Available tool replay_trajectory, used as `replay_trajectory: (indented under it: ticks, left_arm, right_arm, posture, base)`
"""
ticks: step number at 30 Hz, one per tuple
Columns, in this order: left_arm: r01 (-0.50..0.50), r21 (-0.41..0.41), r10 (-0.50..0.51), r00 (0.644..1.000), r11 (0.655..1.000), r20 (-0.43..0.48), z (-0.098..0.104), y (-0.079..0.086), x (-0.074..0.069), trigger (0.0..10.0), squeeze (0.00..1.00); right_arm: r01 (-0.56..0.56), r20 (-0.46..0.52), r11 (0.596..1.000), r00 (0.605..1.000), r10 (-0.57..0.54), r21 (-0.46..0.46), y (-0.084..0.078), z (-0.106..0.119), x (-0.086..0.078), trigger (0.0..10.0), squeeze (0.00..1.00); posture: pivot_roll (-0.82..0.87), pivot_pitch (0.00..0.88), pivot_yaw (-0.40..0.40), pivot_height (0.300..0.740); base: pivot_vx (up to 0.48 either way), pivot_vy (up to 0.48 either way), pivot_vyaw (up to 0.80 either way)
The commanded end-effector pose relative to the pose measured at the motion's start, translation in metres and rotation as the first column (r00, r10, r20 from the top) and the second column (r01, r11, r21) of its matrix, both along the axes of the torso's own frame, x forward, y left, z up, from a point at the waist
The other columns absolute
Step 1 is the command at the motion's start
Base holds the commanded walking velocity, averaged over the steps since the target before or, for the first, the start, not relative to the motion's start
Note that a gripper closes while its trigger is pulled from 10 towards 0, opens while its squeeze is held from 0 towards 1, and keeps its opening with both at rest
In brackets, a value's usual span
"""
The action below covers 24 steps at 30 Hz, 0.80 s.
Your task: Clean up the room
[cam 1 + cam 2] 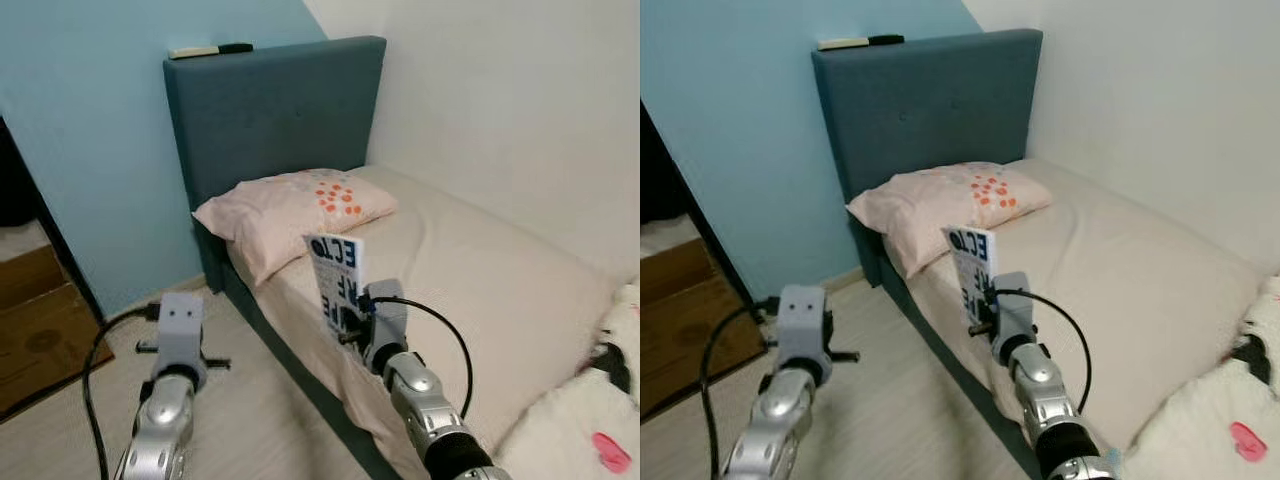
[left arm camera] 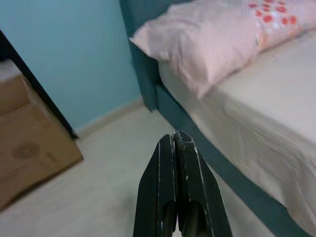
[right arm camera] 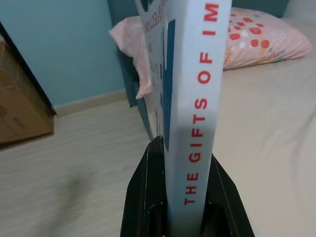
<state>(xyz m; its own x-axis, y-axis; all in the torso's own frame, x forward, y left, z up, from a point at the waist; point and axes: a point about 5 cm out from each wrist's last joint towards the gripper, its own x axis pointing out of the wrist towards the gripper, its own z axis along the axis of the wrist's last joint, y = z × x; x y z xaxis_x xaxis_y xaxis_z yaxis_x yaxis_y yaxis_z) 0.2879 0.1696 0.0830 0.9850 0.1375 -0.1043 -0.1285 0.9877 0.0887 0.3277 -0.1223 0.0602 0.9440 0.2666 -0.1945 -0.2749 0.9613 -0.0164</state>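
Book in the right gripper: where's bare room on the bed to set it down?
The right gripper holds the book upright. The mattress is bare from the pink pillow across to the wall and down to the white fluffy blanket. Crowded: the pillow at the headboard, the blanket at the near end.

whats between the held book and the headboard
The pink pillow lies on the bed between the book, gripped by the right gripper, and the teal headboard, clearest in the left eye view.

Bed [image 1: 470,270]: beige sheet, teal frame, beyond the tool.
Pillow [image 1: 295,210]: pink, orange dots, against headboard [image 1: 275,100].
Box [image 1: 40,320]: cardboard, on floor [image 1: 270,420], well left of the tool.
Wall [image 1: 90,130]: blue, behind headboard.
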Motion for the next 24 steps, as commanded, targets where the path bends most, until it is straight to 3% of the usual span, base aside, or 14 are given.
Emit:
replay_trajectory:
  ticks: [1,24]
  left_arm:
    - [0.000,-0.009,0.000,1.000,1.000,-0.021,-0.006,-0.002,-0.001,10.0,0.00]
    - [0.028,0.004,-0.028,1.000,1.000,0.013,0.000,0.003,0.008,10.0,0.00]
  right_arm:
    - [0.022,0.027,1.000,0.999,-0.021,-0.011,-0.005,0.002,0.001,10.0,0.00]
    - [0.028,0.087,0.998,0.996,-0.024,-0.055,-0.020,0.024,0.009,10.0,0.00]
  posture:
    - [0.04,0.041,-0.046,0.740]
    - [0.00,0.060,-0.075,0.740]
  base:
    - [0.285,0.000,0.00]
    - [0.282,0.000,0.00]
